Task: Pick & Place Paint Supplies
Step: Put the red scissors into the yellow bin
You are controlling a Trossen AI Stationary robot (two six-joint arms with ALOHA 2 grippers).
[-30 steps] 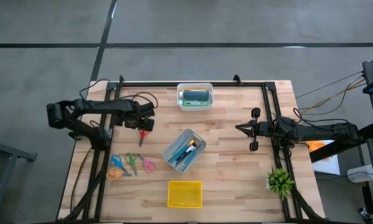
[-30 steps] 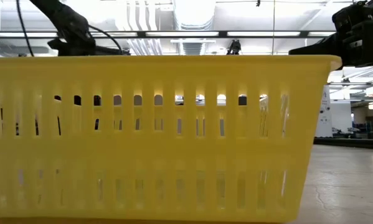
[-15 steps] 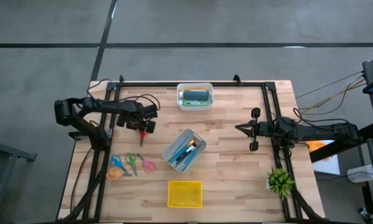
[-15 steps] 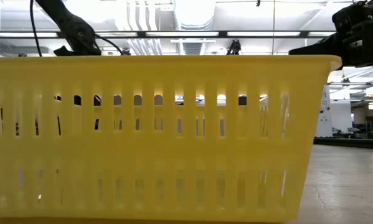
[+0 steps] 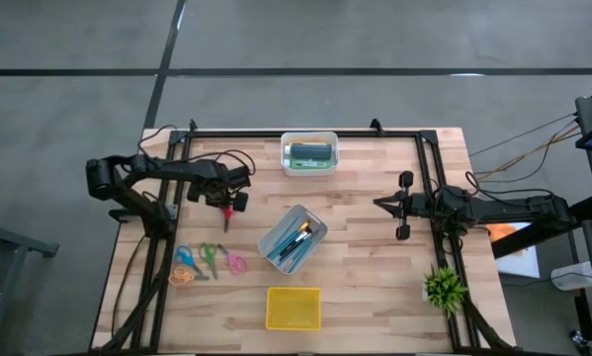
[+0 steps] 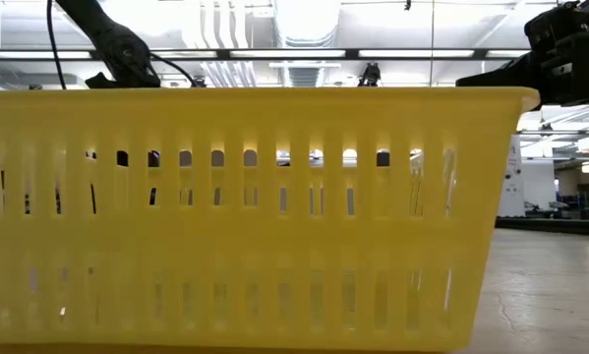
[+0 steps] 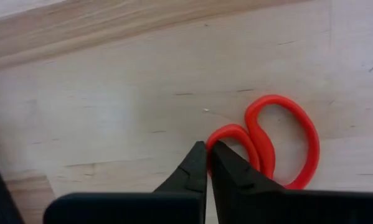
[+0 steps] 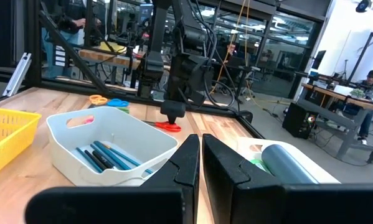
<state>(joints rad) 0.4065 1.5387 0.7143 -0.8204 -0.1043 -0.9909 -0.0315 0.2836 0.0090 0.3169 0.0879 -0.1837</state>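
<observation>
My left gripper (image 7: 208,146) points down at the red scissors (image 7: 286,124), which lie flat on the wood at the table's left (image 5: 234,202). Its fingers are shut at the handle's smaller loop. Several brushes (image 5: 296,240) lie in a white bin (image 5: 272,247) at the table's middle. Green and dark blue tubes (image 5: 310,153) lie in a second white bin (image 5: 309,168) at the far edge. My right gripper (image 5: 378,205) waits shut and level at the right, holding nothing. My left gripper comes from above, pointing down, and its fingertips (image 7: 195,158) meet on the end of the smaller handle loop (image 7: 226,132). One finger hides the exact spot where they meet the loop. The scissors lie flat on the table.
A yellow slotted basket (image 5: 294,308) stands at the near edge and fills the low view (image 6: 245,216). Several coloured scissors (image 5: 207,262) lie at the near left. A green spiky plant (image 5: 444,287) stands at the near right. Black frame rails (image 5: 429,163) run along the table's sides.
My left arm has leaned in over the table and its gripper has sunk a little toward the red scissors, then kept still. The scissors lie where they were.
</observation>
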